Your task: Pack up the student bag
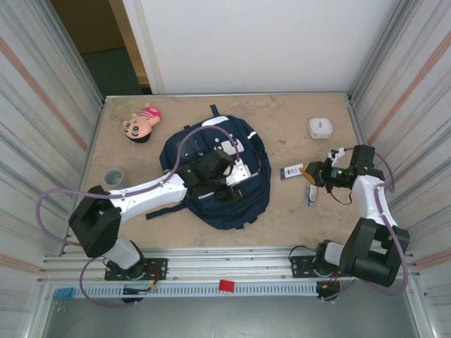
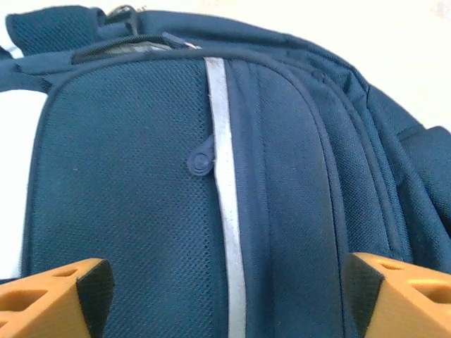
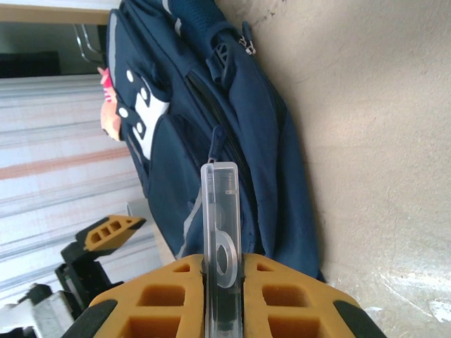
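The student bag (image 1: 243, 203) lay flat in the middle of the table (image 1: 296, 220), by far the largest thing there. The left gripper (image 2: 225, 296) hung just above its navy front panel, orange fingers (image 2: 56, 290) spread wide apart and holding nothing. To the bag's right, the right gripper (image 3: 220, 282) was clamped on a slim clear plastic case (image 3: 220, 204), held edge-on between its fingers.
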Motion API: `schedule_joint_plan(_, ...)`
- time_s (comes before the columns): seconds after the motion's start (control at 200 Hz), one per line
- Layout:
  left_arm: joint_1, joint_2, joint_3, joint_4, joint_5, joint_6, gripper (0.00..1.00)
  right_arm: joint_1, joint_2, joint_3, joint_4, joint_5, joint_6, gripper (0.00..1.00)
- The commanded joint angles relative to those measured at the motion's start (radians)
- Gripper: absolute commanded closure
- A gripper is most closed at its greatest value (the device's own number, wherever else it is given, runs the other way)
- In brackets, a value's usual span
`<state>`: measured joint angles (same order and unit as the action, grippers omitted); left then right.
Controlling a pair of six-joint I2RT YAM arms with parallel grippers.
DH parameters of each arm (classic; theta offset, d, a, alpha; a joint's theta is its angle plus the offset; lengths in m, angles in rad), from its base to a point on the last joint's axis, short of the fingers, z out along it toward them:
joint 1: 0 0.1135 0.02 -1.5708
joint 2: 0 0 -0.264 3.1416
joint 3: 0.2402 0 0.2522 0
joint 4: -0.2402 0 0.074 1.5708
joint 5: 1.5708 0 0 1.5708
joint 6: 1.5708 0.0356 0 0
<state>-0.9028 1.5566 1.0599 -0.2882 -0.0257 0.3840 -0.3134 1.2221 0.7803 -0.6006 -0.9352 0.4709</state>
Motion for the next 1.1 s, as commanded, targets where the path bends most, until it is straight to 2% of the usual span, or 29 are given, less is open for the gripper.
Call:
schedule_joint_plan(0.0, -0.026, 0.058, 0.026, -0.023, -0.092, -0.04, 0.13, 0.01, -0.019, 0.014, 0.01, 0.004, 0.023, 0.9)
schedule_joint_plan(0.17, -0.048, 0.128, 0.054, -0.003, -0.074, -0.053, 0.09, 0.014, -0.024, 0.014, 0.01, 0.008, 0.026, 0.9)
schedule_joint_plan(0.251, -0.051, 0.155, 0.059, 0.019, -0.16, -0.077, 0.1, 0.016, -0.021, 0.014, 0.009, 0.01, 0.025, 0.9)
schedule_joint_plan(0.311, -0.051, 0.171, 0.066, 0.028, -0.243, -0.094, 0.14, 0.018, -0.023, 0.014, 0.01, 0.011, 0.026, 0.9)
schedule_joint_plan(0.366, -0.051, 0.174, 0.07, 0.035, -0.292, -0.099, 0.24, 0.019, -0.027, 0.013, 0.009, 0.014, 0.027, 0.9)
schedule_joint_plan(0.456, -0.051, 0.14, 0.064, 0.053, -0.286, -0.1, 0.57, 0.019, -0.035, 0.013, 0.009, 0.015, 0.028, 0.9)
schedule_joint_plan(0.581, -0.051, 0.056, 0.076, 0.047, -0.2, -0.102, 0.84, 0.023, -0.053, -0.002, 0.022, 0.014, 0.028, 0.9)
schedule_joint_plan(0.671, -0.048, -0.004, 0.105, 0.026, -0.18, -0.106, 0.96, 0.025, -0.071, -0.027, 0.055, -0.007, 0.038, 0.9)
schedule_joint_plan(0.847, 0.023, -0.093, 0.172, -0.026, -0.083, -0.158, 1.0, 0.083, -0.104, -0.086, 0.174, -0.046, 0.123, 0.9)
schedule_joint_plan(0.997, 0.098, -0.137, 0.214, -0.034, -0.005, -0.195, 1.0, 0.247, -0.14, -0.149, 0.36, 0.018, 0.3, 0.91)
schedule_joint_plan(1.097, 0.142, -0.138, 0.26, -0.063, 0.059, -0.197, 1.0, 0.389, -0.149, -0.215, 0.568, 0.138, 0.474, 0.91)
